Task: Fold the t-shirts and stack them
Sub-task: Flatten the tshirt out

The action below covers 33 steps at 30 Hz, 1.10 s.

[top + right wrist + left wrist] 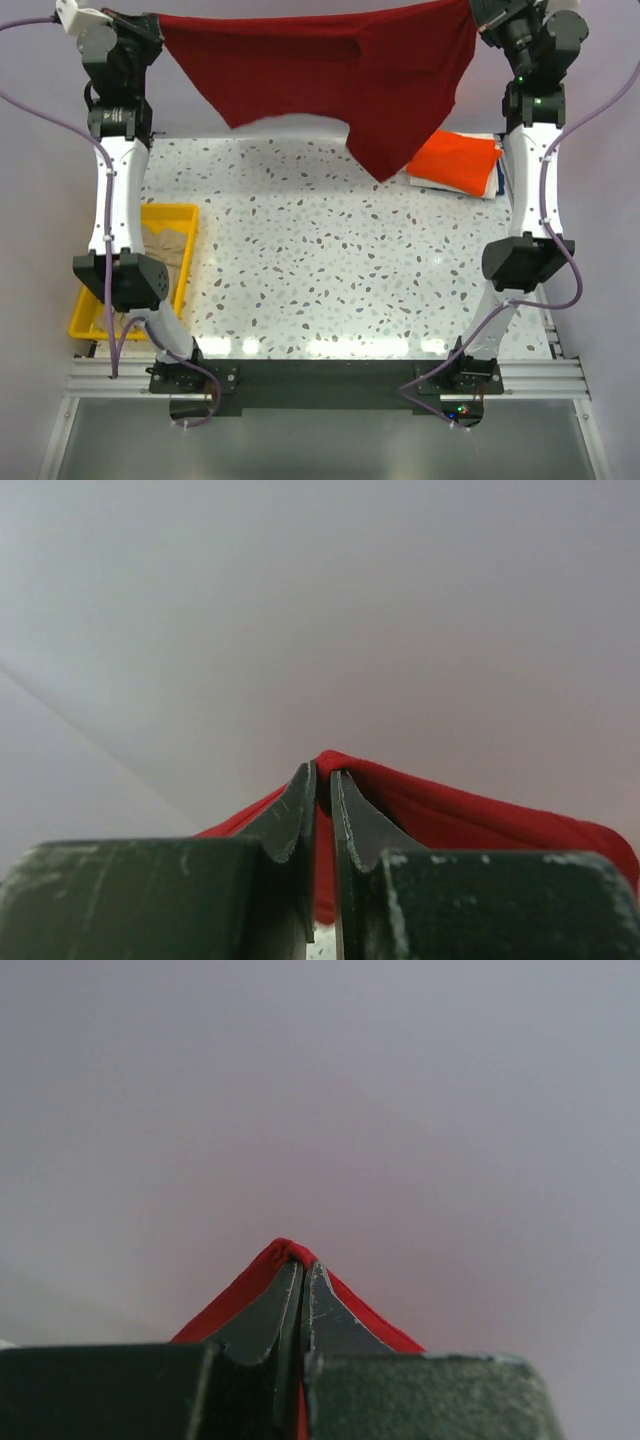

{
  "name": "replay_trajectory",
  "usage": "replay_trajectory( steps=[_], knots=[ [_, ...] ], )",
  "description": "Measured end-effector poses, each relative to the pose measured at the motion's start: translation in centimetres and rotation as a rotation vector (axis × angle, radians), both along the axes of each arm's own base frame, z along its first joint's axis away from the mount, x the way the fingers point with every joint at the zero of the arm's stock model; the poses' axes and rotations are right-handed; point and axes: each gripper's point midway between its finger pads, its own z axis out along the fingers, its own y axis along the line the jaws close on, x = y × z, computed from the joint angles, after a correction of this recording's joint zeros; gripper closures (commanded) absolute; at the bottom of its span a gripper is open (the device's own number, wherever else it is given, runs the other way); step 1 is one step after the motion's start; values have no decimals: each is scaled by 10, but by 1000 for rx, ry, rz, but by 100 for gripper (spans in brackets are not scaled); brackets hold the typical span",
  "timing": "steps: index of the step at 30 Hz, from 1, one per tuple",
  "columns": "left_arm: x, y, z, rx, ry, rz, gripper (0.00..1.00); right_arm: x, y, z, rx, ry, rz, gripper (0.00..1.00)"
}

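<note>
The dark red t-shirt (pixel 340 75) hangs stretched in the air between both raised grippers, above the far edge of the table. My left gripper (pixel 155 25) is shut on its left corner; the left wrist view shows the red cloth (pixel 250 1285) pinched between the fingertips (pixel 275 1305). My right gripper (pixel 478 15) is shut on the right corner; the right wrist view shows the red cloth (pixel 450 815) clamped there. A bright orange t-shirt (pixel 455 160) lies folded at the far right of the table. A beige t-shirt (pixel 165 245) lies crumpled in the yellow tray.
The yellow plastic tray (pixel 90 325) sits at the table's left edge beside the left arm. The speckled white table (pixel 320 270) spreads between the arms. A plain pale wall fills both wrist views.
</note>
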Motion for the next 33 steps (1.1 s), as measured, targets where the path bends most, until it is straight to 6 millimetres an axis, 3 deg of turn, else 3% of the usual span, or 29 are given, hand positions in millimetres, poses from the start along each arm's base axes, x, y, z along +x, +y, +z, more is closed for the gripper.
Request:
replay_trajectory(
  steps=[4, 6, 8, 11, 13, 14, 16, 19, 22, 24, 26, 29, 33],
  knots=[
    [-32, 0, 0, 3, -15, -2, 100, -20, -2, 7, -5, -18, -13, 100],
    [-45, -1, -10, 2, -5, -5, 100, -25, -4, -11, -5, 24, -16, 100],
    [-55, -2, -32, -5, 23, -9, 100, -28, -5, -41, -3, 94, -16, 100],
    [-64, -3, -86, -32, 118, -15, 100, -29, -5, -108, 3, 238, -3, 100],
    [-71, -4, -140, -53, 220, -18, 100, -32, -4, -169, 14, 366, 7, 100],
    [-77, -4, -171, -69, 279, -16, 100, -39, -3, -210, 24, 456, 15, 100],
    [-88, -5, -224, -91, 389, -12, 100, -51, -1, -267, 38, 581, 22, 100],
    [-116, -7, -303, -133, 572, 6, 100, -84, 2, -360, 56, 806, 28, 100],
    [-152, -9, -363, -172, 718, 25, 100, -125, 5, -430, 51, 1007, 31, 100],
    [-172, -11, -390, -193, 779, 34, 100, -140, 6, -451, 41, 1076, 37, 100],
    [-185, -13, -408, -206, 817, 38, 100, -143, 6, -462, 24, 1110, 47, 100],
    [-196, -14, -427, -219, 864, 44, 100, -131, 8, -472, -14, 1136, 62, 100],
    [-196, -13, -431, -220, 884, 53, 100, -103, 19, -479, -120, 1172, 50, 100]
  ],
)
